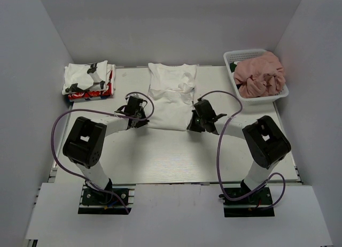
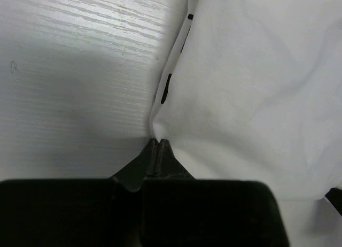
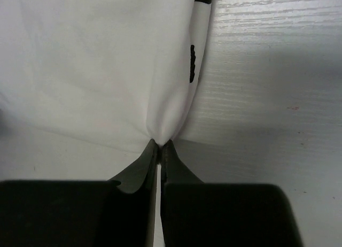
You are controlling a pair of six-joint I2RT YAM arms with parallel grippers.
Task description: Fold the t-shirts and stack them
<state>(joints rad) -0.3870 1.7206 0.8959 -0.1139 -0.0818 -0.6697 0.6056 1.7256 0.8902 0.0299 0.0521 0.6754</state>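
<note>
The large white t-shirt (image 1: 170,94) lies spread in the middle of the table, collar end far, hem near. My left gripper (image 1: 140,120) is shut on its near left hem corner (image 2: 156,130). My right gripper (image 1: 193,124) is shut on its near right hem corner (image 3: 163,132). The white cloth (image 2: 251,86) fills the right of the left wrist view and the left of the right wrist view (image 3: 96,65). A folded white shirt with black patches (image 1: 88,76) lies on a folded red one (image 1: 91,93) at the far left. A dusty pink shirt (image 1: 260,73) is bunched in the basket.
The white mesh basket (image 1: 230,59) stands at the far right corner. White walls close in the table at the left, back and right. Purple cables loop from both arms over the table (image 1: 176,156).
</note>
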